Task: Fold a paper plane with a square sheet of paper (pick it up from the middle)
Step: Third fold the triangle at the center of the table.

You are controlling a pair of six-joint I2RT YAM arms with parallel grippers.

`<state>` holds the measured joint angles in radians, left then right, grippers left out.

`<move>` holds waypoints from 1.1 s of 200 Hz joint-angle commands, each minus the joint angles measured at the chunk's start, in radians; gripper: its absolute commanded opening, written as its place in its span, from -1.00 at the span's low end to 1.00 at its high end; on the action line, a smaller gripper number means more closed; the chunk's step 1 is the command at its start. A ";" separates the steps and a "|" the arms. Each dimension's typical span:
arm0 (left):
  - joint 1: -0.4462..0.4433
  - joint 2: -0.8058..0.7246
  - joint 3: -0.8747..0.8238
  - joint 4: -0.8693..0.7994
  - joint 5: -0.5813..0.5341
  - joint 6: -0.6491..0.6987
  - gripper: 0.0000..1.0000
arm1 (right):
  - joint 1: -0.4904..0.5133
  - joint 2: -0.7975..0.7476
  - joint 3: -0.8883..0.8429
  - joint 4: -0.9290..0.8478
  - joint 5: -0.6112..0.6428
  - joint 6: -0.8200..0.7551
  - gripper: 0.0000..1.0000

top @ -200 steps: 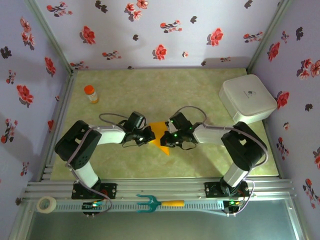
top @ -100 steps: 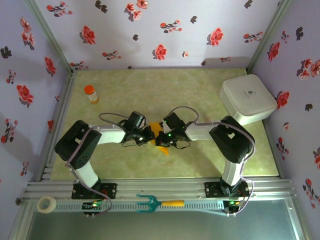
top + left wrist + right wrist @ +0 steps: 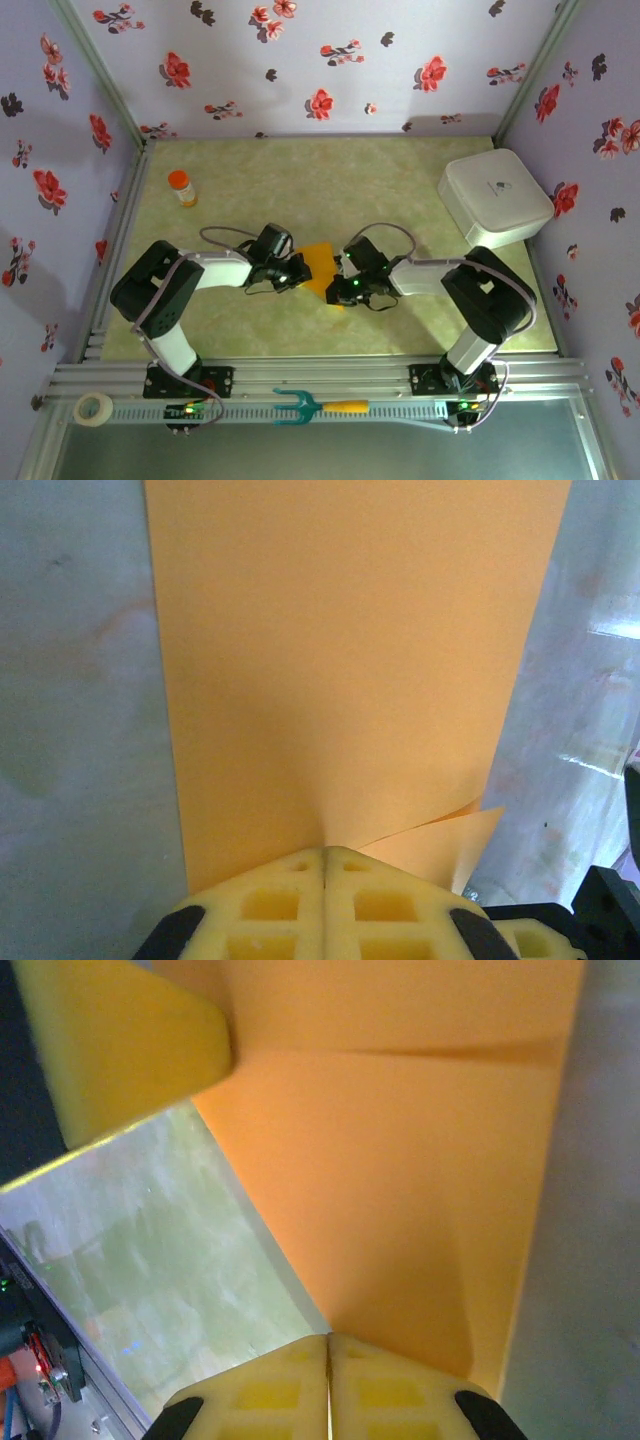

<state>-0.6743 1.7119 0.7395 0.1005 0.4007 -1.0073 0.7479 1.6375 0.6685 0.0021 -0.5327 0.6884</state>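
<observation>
1. Top view: the square sheet of paper (image 3: pixel 318 262), orange-yellow, sits at the centre of the frame on the green table (image 3: pixel 400 170), between the 2 grippers.
2. The left gripper (image 3: pixel 298 272) meets the sheet from the left. The right gripper (image 3: pixel 337 287) meets it from the lower right.
3. Left wrist view: the left gripper (image 3: pixel 325 852) is at bottom centre. Its 2 yellow pads are pressed together, clenched on the near edge of the sheet (image 3: pixel 350 680). The sheet runs from the pads to the top of the frame. A small flap (image 3: pixel 445 840) of the same paper juts out at lower right, just beside the pads.
4. Right wrist view: the right gripper (image 3: pixel 328 1336) is at bottom centre, pads pressed together and pressing down on a tapering end of the sheet (image 3: pixel 400 1210). A crease (image 3: pixel 440 1052) crosses the upper part of the sheet. A separate yellow pad (image 3: pixel 120 1040) overlaps the sheet at upper left.
5. Top view, all well apart from the sheet:
   - an orange-capped bottle (image 3: pixel 182 187) at upper left;
   - a white box (image 3: pixel 495 198) at upper right;
   - a teal fork (image 3: pixel 310 406) on the rail at bottom centre;
   - a roll of tape (image 3: pixel 93 408) at lower left.
</observation>
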 commanded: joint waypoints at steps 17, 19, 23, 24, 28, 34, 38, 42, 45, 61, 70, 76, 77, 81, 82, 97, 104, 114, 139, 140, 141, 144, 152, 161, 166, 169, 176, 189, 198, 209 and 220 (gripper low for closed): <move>0.006 0.035 -0.025 -0.045 -0.051 0.000 -1.00 | -0.016 -0.044 -0.074 -0.031 -0.018 0.019 -0.79; 0.006 0.036 -0.024 -0.045 -0.051 0.000 -1.00 | -0.017 -0.046 -0.077 -0.029 -0.021 0.021 -0.79; 0.006 0.034 -0.024 -0.045 -0.051 0.000 -1.00 | -0.018 -0.053 -0.083 -0.022 -0.026 0.026 -0.79; 0.006 0.034 -0.024 -0.045 -0.051 0.001 -1.00 | -0.018 -0.054 -0.085 -0.020 -0.027 0.028 -0.79; 0.007 0.034 -0.025 -0.045 -0.051 0.001 -1.00 | -0.019 -0.061 -0.092 -0.013 -0.028 0.033 -0.79; 0.006 0.034 -0.026 -0.044 -0.051 0.001 -1.00 | -0.020 -0.072 -0.107 -0.001 -0.026 0.043 -0.78; 0.007 0.034 -0.028 -0.044 -0.051 0.001 -1.00 | -0.022 -0.077 -0.118 0.005 -0.023 0.047 -0.78; 0.007 0.033 -0.027 -0.042 -0.051 0.000 -1.00 | -0.025 -0.082 -0.127 0.011 -0.021 0.053 -0.78; 0.007 0.034 -0.028 -0.042 -0.051 -0.001 -1.00 | -0.028 -0.085 -0.135 0.018 -0.022 0.058 -0.78; 0.005 0.029 -0.029 -0.038 -0.051 -0.003 -1.00 | -0.039 -0.100 -0.170 0.054 -0.029 0.083 -0.78; 0.006 0.024 -0.032 -0.033 -0.053 -0.008 -1.00 | -0.044 -0.117 -0.183 0.062 -0.026 0.093 -0.78; 0.006 0.021 -0.033 -0.031 -0.053 -0.009 -1.00 | -0.046 -0.133 -0.190 0.061 -0.018 0.096 -0.78; 0.007 0.020 -0.034 -0.030 -0.053 -0.009 -1.00 | -0.047 -0.137 -0.192 0.061 -0.017 0.097 -0.78; 0.007 0.019 -0.036 -0.029 -0.055 -0.009 -1.00 | -0.048 -0.149 -0.196 0.060 -0.013 0.099 -0.78; 0.006 0.018 -0.036 -0.029 -0.055 -0.010 -1.00 | -0.048 -0.152 -0.198 0.060 -0.011 0.099 -0.78; 0.005 0.012 -0.039 -0.020 -0.051 -0.017 -1.00 | -0.055 -0.203 -0.204 0.047 0.003 0.099 -0.77; 0.004 0.006 -0.041 -0.015 -0.051 -0.024 -1.00 | -0.059 -0.237 -0.201 0.039 0.013 0.098 -0.77; -0.001 -0.004 -0.043 -0.009 -0.054 -0.038 -1.00 | -0.062 -0.284 -0.189 0.019 0.037 0.091 -0.75; -0.025 -0.048 -0.051 0.031 -0.078 -0.092 -1.00 | -0.064 -0.352 -0.135 -0.082 0.177 0.044 -0.49; -0.027 -0.050 -0.051 0.032 -0.080 -0.093 -1.00 | -0.064 -0.352 -0.133 -0.087 0.184 0.040 -0.48; -0.028 -0.053 -0.051 0.033 -0.082 -0.096 -1.00 | -0.064 -0.353 -0.130 -0.092 0.191 0.037 -0.47; -0.033 -0.058 -0.054 0.040 -0.088 -0.103 -1.00 | -0.064 -0.351 -0.121 -0.108 0.209 0.029 -0.44; -0.046 -0.072 -0.054 0.051 -0.104 -0.119 -1.00 | -0.064 -0.341 -0.095 -0.140 0.249 0.012 -0.35; -0.059 -0.087 -0.054 0.050 -0.123 -0.128 -0.98 | -0.064 -0.318 -0.058 -0.174 0.273 -0.014 -0.27; -0.066 -0.098 -0.052 0.046 -0.132 -0.129 -0.95 | -0.064 -0.302 -0.036 -0.193 0.279 -0.026 -0.24; -0.069 -0.104 -0.051 0.041 -0.138 -0.129 -0.92 | -0.064 -0.292 -0.027 -0.198 0.282 -0.031 -0.23; -0.073 -0.120 -0.048 0.026 -0.154 -0.125 -0.82 | -0.064 -0.268 -0.005 -0.201 0.280 -0.039 -0.20; -0.076 -0.157 -0.050 -0.008 -0.185 -0.117 -0.72 | -0.063 -0.215 0.026 -0.191 0.261 -0.046 -0.17; -0.075 -0.184 -0.053 -0.027 -0.208 -0.109 -0.64 | -0.062 -0.181 0.043 -0.174 0.245 -0.046 -0.16; -0.072 -0.219 -0.059 -0.050 -0.233 -0.096 -0.53 | -0.062 -0.145 0.065 -0.168 0.239 -0.045 -0.16; -0.066 -0.249 -0.064 -0.073 -0.252 -0.087 -0.45 | -0.062 -0.118 0.080 -0.156 0.233 -0.040 -0.15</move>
<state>-0.7479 1.5360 0.6907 0.1013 0.2363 -1.1118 0.6907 1.4620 0.7097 -0.1299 -0.3122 0.6724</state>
